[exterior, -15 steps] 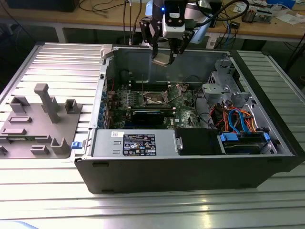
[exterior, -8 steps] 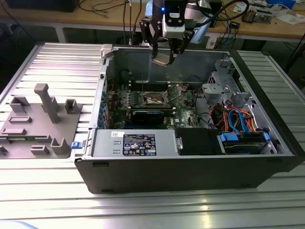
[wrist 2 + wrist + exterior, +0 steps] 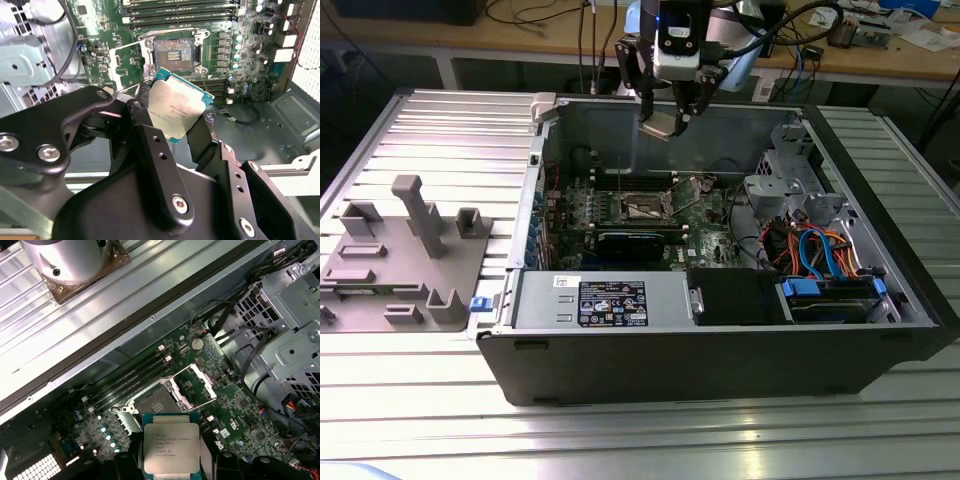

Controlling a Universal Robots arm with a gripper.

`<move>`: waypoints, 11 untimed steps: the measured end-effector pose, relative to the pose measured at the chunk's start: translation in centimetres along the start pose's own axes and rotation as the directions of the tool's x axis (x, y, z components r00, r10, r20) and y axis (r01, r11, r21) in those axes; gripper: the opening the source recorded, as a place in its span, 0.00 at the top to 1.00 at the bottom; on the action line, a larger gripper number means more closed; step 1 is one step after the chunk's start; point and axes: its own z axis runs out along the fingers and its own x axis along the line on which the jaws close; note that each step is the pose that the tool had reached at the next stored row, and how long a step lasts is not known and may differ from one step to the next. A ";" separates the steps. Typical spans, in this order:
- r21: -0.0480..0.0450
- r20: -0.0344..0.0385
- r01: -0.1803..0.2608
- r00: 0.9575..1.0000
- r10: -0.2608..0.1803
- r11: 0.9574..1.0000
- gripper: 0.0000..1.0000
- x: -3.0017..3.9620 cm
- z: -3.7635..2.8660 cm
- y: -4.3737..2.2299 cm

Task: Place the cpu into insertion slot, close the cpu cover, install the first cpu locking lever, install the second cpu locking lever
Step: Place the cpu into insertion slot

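Carrying the cpu (image 3: 661, 124) above an open computer case (image 3: 720, 370), the claw (image 3: 665, 118) hung over the case's far wall in the exterior view, well above the green circuit board (image 3: 705, 225). The insertion slot (image 3: 645, 208) lay near the board's middle, uncovered. The cpu cover (image 3: 697, 184) was swung up off it, on the side toward the exterior view's right. The first step appeared to be in hand: the cpu was lifted but not yet placed.

In the second wrist view, the claw's two black fingers (image 3: 150, 142) were closed narrowly on opposite edges of the cpu (image 3: 175, 110). Its silver top faced the camera, and it was turned out of line with the insertion slot (image 3: 172, 52) beyond it. The slot's dark centre looked empty, and the cpu cover (image 3: 127, 62) stood open just beside it.

In the first wrist view, the cpu (image 3: 167, 442) sat gripped between the fingers, near the insertion slot (image 3: 152, 402) but apart from it. The open cpu cover (image 3: 196, 384) was hinged at the slot's edge. Seating the cpu would likely call for turning it square to the slot's rim and centring it over the opening. It would then need lowering flat and gently, since the fine contacts could be damaged.
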 end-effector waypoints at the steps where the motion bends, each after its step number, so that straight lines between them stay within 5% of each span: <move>1: 0.000 0.001 -0.016 1.000 0.016 1.000 0.46 0.00 0.02 0.00; 11: -0.002 0.008 -0.102 0.995 0.102 0.995 0.46 0.00 0.08 -0.01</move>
